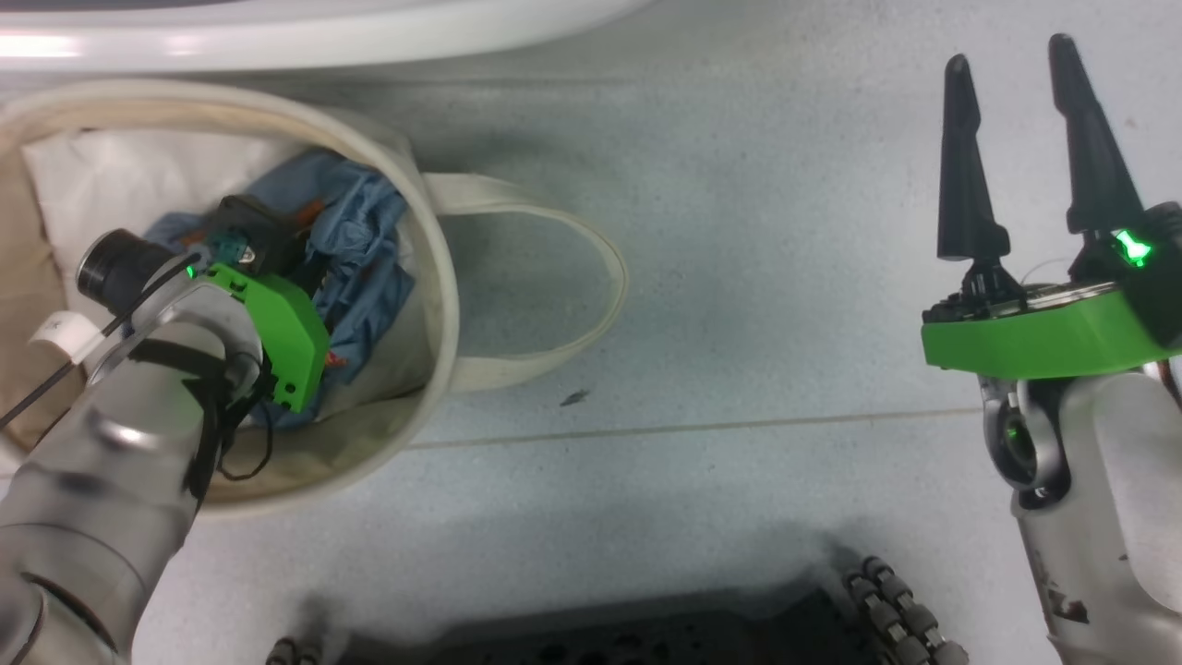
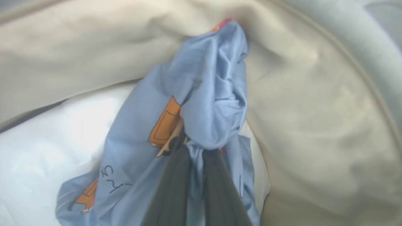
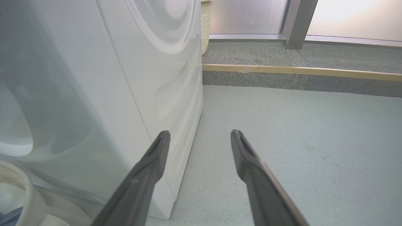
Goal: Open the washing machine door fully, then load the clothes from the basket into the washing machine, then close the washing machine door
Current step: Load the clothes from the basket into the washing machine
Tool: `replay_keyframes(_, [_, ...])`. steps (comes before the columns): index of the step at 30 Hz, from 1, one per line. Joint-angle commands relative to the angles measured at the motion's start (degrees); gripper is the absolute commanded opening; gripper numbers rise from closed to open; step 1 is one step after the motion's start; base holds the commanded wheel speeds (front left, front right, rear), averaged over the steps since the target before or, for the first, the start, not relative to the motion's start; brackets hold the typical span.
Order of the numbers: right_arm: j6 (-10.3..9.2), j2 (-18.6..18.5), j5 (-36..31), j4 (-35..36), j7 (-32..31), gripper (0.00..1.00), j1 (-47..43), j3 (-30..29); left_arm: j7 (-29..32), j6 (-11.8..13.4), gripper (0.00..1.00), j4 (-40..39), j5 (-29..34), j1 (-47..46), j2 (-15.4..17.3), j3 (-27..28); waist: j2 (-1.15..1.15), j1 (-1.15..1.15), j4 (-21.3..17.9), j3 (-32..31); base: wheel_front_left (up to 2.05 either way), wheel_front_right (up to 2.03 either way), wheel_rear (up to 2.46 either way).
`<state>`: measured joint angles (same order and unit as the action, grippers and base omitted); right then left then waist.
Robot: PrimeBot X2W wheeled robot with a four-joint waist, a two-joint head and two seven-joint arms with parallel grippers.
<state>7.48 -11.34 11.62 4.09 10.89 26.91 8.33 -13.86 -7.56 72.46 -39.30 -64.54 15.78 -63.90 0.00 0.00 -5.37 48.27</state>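
Pale grey speckled floor [image 1: 739, 277] runs across the head view, with a thin seam crossing it lower down. You have the basket [image 1: 441, 305] standing at the left of that view, one loop handle [image 1: 600, 277] lying flat on the floor toward the centre. Inside it the clothes [image 1: 365, 231] show as a crumpled light blue heap, lying on white padding [image 1: 111, 185] and close to the basket's right-hand wall.

Your left hand [image 2: 198, 147] reaches down into the basket from the lower left, its green housing over the heap. In the left wrist view its two dark fingers [image 2: 176, 182] stand almost together, a fold of the blue cloth with its orange print pinched between them and bunched over the tips. The cream canvas wall is behind.

Your right hand [image 1: 1008, 54] is at the right of the head view, above bare floor and well apart from the basket. Its fingers point up the frame, spread wide, with nothing between them.

In the right wrist view you see the washing machine [image 3: 150, 94] as a white body across the left half, the basket's rim just beside it in the lower left corner. Beyond, at the top, a woven hamper [image 3: 205, 25] stands by the machine on a grey step [image 3: 298, 70] edged with a wooden strip.
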Motion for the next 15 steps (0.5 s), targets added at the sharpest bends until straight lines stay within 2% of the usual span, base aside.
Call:
replay_keyframes(1, [0.01,0.53,0.4,1.19,0.69,1.0,-1.69,1.16,-0.77,0.37,0.0,0.16,-0.52,0.47,1.39,1.51,0.0,0.0,0.44,-0.95,0.0,0.0,0.0])
replay_keyframes(3, [0.01,0.77,0.97,0.03,1.33,1.0,-1.38,1.62,-1.04,0.44,0.0,-0.68,-1.64,1.01,1.02,3.17,0.0,0.0,0.78,-2.34,0.0,0.0,0.0])
replay_keyframes(7, [0.01,1.12,2.24,-2.87,2.64,1.0,-1.13,2.02,-1.11,2.62,0.0,-9.55,-1.78,3.67,2.71,9.71,0.0,0.0,1.51,-6.17,0.0,0.0,0.0])
replay_keyframes(12, [0.01,1.3,4.41,-7.2,3.72,1.0,-1.64,2.74,-1.12,4.38,0.0,-18.42,1.64,10.95,4.84,18.44,0.0,0.0,2.41,-13.15,0.0,0.0,0.0])
replay_keyframes(15, [0.01,1.35,6.1,-10.0,3.98,1.0,-2.63,3.53,-1.13,4.5,0.0,-23.29,3.81,15.7,5.27,24.27,0.0,0.0,3.08,-18.19,0.0,0.0,0.0])
